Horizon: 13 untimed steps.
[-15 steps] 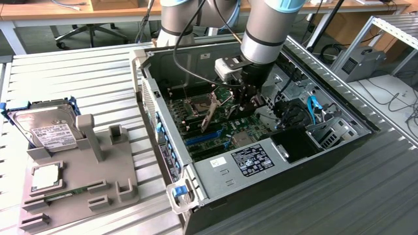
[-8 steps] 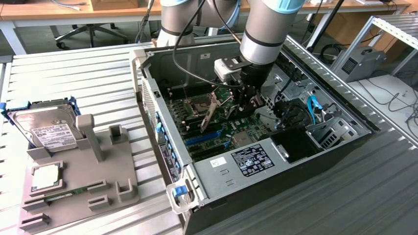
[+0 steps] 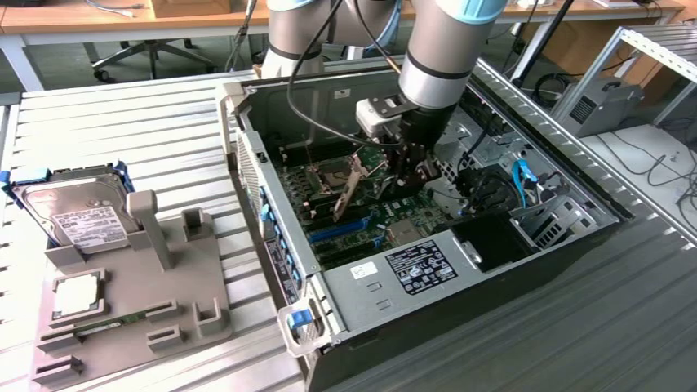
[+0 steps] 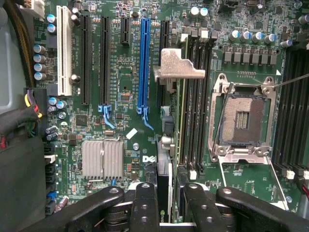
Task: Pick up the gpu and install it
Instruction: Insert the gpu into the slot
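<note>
Item: thin green-board gpu with silver metal end bracket, held edge-on between the black two-fingered gripper, its fingers clamped on the card, above the green motherboard inside the open black computer case. Step judged: installation, card carried beside the long blue expansion slot. Next move called for alignment of card edge with slot.

grey arm, blue joint ring, black cable, black end effector.
</note>
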### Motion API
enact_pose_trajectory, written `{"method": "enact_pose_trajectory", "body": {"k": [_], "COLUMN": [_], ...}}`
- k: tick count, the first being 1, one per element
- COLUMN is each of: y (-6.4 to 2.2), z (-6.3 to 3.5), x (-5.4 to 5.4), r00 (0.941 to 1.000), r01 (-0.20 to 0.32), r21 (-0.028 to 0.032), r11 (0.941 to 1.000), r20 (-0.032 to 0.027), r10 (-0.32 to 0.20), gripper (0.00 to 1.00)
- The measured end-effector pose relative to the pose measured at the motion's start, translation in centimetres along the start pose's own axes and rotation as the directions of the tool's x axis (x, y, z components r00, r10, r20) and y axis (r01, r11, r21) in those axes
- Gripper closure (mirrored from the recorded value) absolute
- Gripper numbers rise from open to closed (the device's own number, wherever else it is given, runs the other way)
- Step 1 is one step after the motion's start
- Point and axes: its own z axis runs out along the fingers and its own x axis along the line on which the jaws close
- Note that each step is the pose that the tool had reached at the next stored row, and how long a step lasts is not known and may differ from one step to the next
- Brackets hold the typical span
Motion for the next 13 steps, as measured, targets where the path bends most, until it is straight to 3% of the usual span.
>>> {"method": "enact_pose_trajectory", "body": {"k": [6,13], "y": [0.17,1.05], "z": [0.07,0.1], "x": [0.0,0.0], "r00": [1.0,1.0], "r01": [0.0,0.0], "r21": [-0.0001,0.0], "r11": [1.0,1.0], "r20": [-0.0001,0.0], "r10": [0.0,0.0], "gripper": [0.74,0.74]}}
